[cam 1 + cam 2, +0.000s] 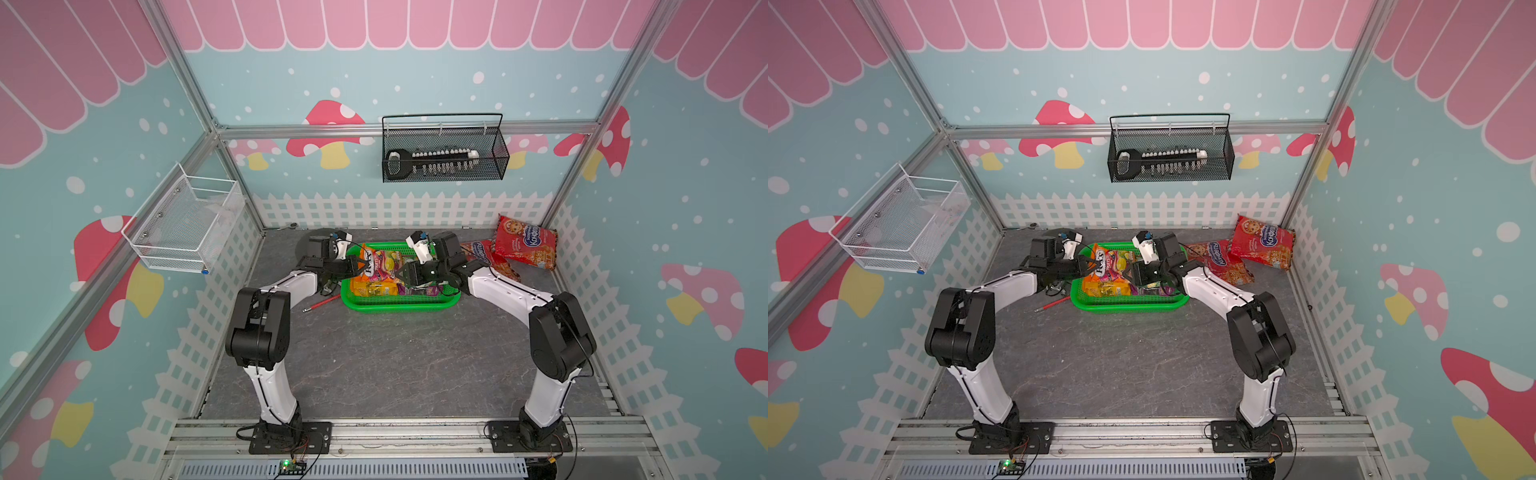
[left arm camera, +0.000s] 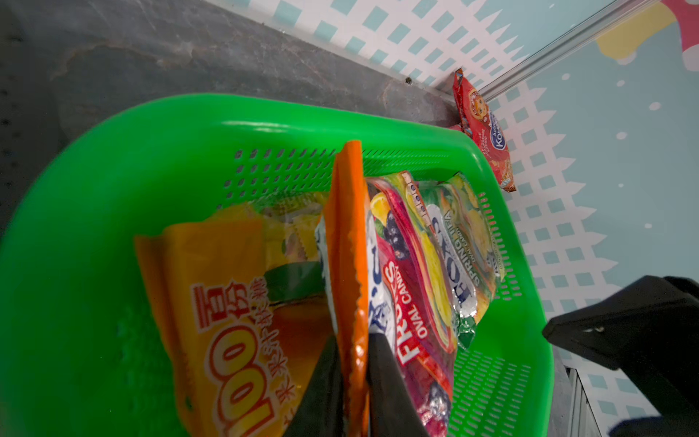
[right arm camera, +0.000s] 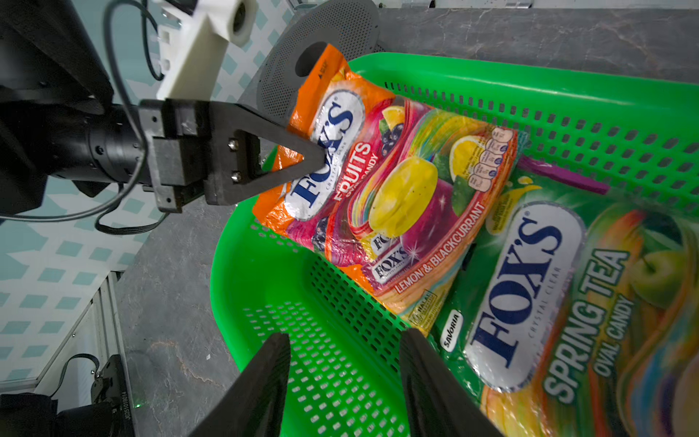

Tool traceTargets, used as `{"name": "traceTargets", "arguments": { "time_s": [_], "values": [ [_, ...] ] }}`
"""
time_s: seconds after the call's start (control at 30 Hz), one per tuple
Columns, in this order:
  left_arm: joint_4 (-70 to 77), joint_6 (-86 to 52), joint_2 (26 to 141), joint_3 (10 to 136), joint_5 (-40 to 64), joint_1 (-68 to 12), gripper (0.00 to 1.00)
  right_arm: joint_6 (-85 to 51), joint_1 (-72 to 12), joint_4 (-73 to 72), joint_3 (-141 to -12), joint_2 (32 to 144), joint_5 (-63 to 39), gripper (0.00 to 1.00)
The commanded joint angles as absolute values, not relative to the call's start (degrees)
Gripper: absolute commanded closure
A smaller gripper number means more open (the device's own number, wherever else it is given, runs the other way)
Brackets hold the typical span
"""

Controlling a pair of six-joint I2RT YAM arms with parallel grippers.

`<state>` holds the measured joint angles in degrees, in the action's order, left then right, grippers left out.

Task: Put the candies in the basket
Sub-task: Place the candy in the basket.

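Observation:
The green basket (image 1: 399, 305) (image 1: 1125, 306) (image 2: 113, 151) (image 3: 529, 75) stands mid-table at the back. Inside lie an orange "100" pack (image 1: 374, 289) (image 2: 227, 302), a green Fox's bag (image 3: 548, 283) (image 2: 465, 242) and a sliver of purple pack (image 3: 559, 176). My left gripper (image 1: 357, 266) (image 1: 1090, 264) (image 2: 353, 340) is shut on the edge of the orange Fox's bag (image 1: 370, 266) (image 3: 378, 189), which leans into the basket over its left rim. The right gripper (image 1: 397, 274) (image 1: 1127, 274) (image 3: 344, 336) hovers open over the basket, holding nothing. Two red cookie-face bags (image 1: 525, 243) (image 1: 486, 255) lie outside at the back right.
A red pen (image 1: 322, 303) lies on the table left of the basket. A grey perforated disc (image 3: 321, 49) sits behind the basket's left end. On the back wall hangs a black wire basket (image 1: 444, 151), and a white mesh basket (image 1: 187, 224) hangs on the left wall.

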<state>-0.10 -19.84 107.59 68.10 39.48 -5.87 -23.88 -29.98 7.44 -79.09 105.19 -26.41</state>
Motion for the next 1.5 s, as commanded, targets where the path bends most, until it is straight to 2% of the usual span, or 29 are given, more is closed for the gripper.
{"name": "traceTargets", "arguments": {
  "time_s": [0.0,0.1,0.13,0.23,0.33,0.53,0.63,0.67,0.73,0.8,0.87,1.0,1.2,1.37,1.47],
  "values": [
    [-4.55,-17.59,106.24,69.84,38.53,-4.76,0.76,-23.85,-30.62,9.39,-82.06,106.75,-26.21,0.48],
    [-4.72,-18.30,105.56,69.85,35.18,-3.84,0.56,-23.29,-30.94,9.84,-82.82,107.77,-23.47,0.48],
    [-5.09,-18.41,105.69,70.27,35.35,-3.57,0.55,-23.29,-30.95,9.91,-83.21,108.22,-23.08,0.49],
    [-6.13,-16.67,105.37,70.89,36.18,-3.40,0.56,-23.30,-31.51,10.89,-85.31,110.83,-21.33,0.50],
    [-6.15,-15.66,103.29,70.58,32.16,-3.42,0.56,-24.44,-32.06,12.56,-87.49,112.93,-16.75,0.50],
    [-6.15,-13.78,97.26,68.55,21.97,-3.92,0.57,-30.02,-32.24,13.89,-91.07,117.76,-13.41,0.57],
    [-5.52,-13.78,95.06,66.81,12.18,-8.00,0.57,-31.93,-32.33,12.77,-92.02,119.97,-13.39,0.57],
    [-5.29,-12.98,94.91,66.33,10.56,-9.89,0.57,-32.44,-32.30,12.48,-92.83,121.07,-15.04,0.59],
    [-5.30,-11.64,94.81,66.01,7.90,-13.07,0.57,-33.22,-32.35,12.52,-95.18,123.25,-18.61,0.72],
    [-5.36,-10.87,94.68,65.79,6.49,-15.36,0.57,-35.53,-32.83,12.47,-96.26,123.64,-19.60,0.77],
    [-5.44,-10.29,94.28,65.53,4.33,-17.10,0.57,-36.64,-33.14,11.44,-95.32,122.30,-18.69,0.76],
    [-5.63,-10.14,92.27,64.24,2.65,-19.48,0.57,-37.06,-33.06,11.38,-90.83,116.77,-13.63,0.61],
    [-6.29,-11.25,87.77,63.06,4.49,-19.98,0.57,-34.71,-31.31,11.17,-81.58,104.21,-7.90,0.52],
    [-6.42,-9.88,83.82,62.33,7.69,-20.25,0.56,-30.85,-24.87,11.07,-73.97,95.26,-4.89,0.46],
    [-5.73,-6.51,81.49,61.51,8.11,-21.58,0.55,-26.20,-19.34,11.11,-70.42,91.41,-2.70,0.45]
  ]
}}
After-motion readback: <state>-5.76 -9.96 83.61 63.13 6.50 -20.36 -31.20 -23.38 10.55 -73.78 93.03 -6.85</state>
